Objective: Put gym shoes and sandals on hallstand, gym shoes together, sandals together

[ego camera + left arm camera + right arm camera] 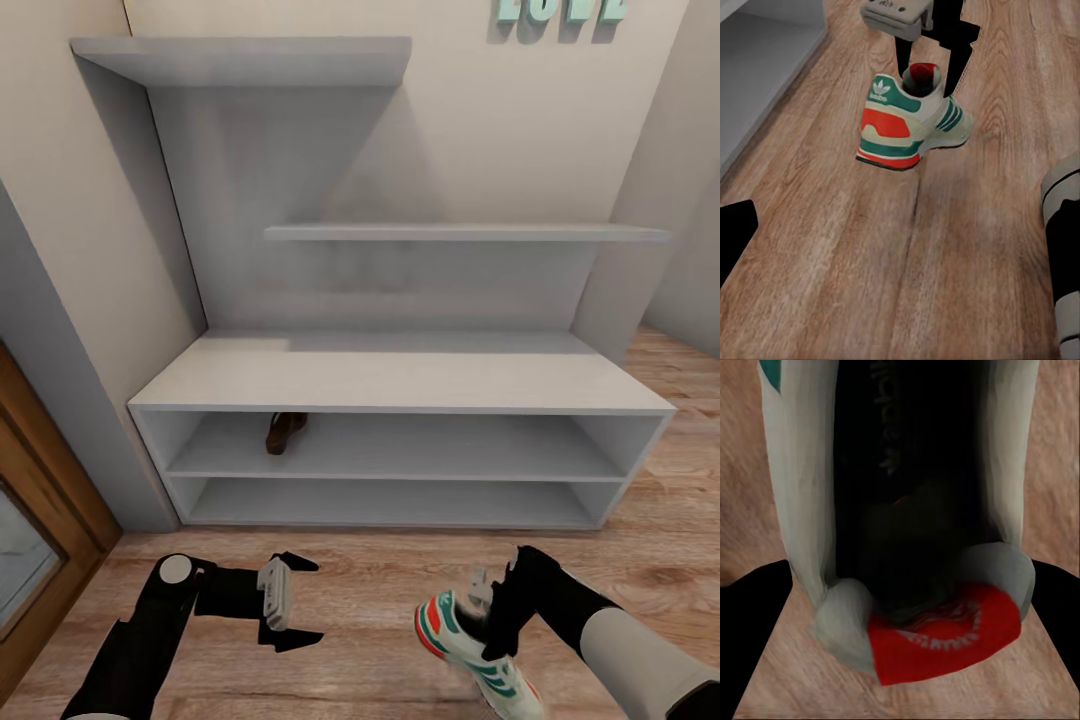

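- Head view: right gripper [492,612] is reaching down around the collar of a gym shoe [472,650] and pinching it, fingers closing on the rim of the opening.
- The shoe is sitting low in front of the hallstand [400,380], heel angled left toward the rack, toe angled right toward the robot. Can't tell if the sole is touching the corridor floor [370,600] or just above it.
- Left wrist view: same gym shoe [911,120] from behind the heel, teal tab and red-orange patch showing, right gripper [926,45] coming in from above with dark fingers either side of the collar.
- Right wrist view: looking straight down into the gym shoe [900,510], dark inside, red tongue label near the camera, wood planks either side.
- Left gripper [290,602] is hanging over bare floor, fingers spread wide, holding nothing, well apart from the shoe.
- One sandal [285,432] is lying on the upper open shelf of the hallstand, toward its left end.
- Teal letters [560,10] are showing on the wall above the rack, cut off by the frame edge.
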Robot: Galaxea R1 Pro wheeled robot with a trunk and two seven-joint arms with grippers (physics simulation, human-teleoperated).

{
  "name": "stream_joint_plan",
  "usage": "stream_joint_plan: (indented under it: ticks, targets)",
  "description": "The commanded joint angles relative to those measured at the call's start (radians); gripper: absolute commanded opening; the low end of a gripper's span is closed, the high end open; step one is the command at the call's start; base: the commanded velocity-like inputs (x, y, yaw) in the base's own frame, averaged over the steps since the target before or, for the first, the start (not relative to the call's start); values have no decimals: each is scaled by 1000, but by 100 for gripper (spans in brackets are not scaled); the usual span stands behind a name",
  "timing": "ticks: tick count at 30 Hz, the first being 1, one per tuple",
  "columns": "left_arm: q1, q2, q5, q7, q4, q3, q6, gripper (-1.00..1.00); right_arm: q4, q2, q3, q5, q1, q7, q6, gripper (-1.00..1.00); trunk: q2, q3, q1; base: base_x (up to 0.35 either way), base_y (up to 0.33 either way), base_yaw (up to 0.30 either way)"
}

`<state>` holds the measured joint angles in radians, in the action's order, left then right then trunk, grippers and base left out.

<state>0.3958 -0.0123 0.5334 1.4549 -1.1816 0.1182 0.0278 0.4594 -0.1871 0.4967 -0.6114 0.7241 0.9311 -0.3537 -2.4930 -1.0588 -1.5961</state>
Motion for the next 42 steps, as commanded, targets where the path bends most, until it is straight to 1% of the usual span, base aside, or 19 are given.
stream_joint_plan:
  ticks: [1,4,7,11,15,18,20,25,28,31,35,42]
  targets:
    - [0,1,0,0,0,0,0,100,12,4,0,-30,0,2,-1,-100,0,0,0,0,0,0]
    - [0,2,1,0,1,0,0,100,42,24,0,-110,0,4,-2,-100,0,0,0,0,0,0]
    - [0,2,2,1,2,0,0,100,61,51,0,-163,0,5,-1,-100,0,0,0,0,0,0]
    - [0,3,3,2,2,1,0,100,74,80,0,-197,0,5,0,-100,0,0,0,0,0,0]
    - [0,6,4,2,2,1,0,100,81,95,3,-222,0,5,1,-100,0,0,0,0,0,0]
    - [0,8,5,1,2,1,-1,100,97,107,17,-251,0,6,2,-100,0,0,0,0,0,0]
    - [0,8,5,1,2,1,-1,100,112,115,36,-267,0,7,2,-100,0,0,0,0,0,0]
    - [0,9,5,0,2,1,-2,100,130,145,108,-285,0,8,2,-100,0,0,0,0,0,0]
    - [0,9,5,0,2,2,-2,100,134,167,135,-289,0,9,2,-100,0,0,0,0,0,0]
    - [0,9,5,-1,2,2,-2,100,138,186,149,-291,0,9,2,-100,0,0,0,0,0,0]
    - [0,9,5,-1,2,3,-2,100,151,207,158,-293,0,9,2,-100,0,0,0,0,0,0]
    - [0,9,5,-1,2,3,-2,100,202,222,162,-293,0,9,0,-100,0,0,0,0,0,0]
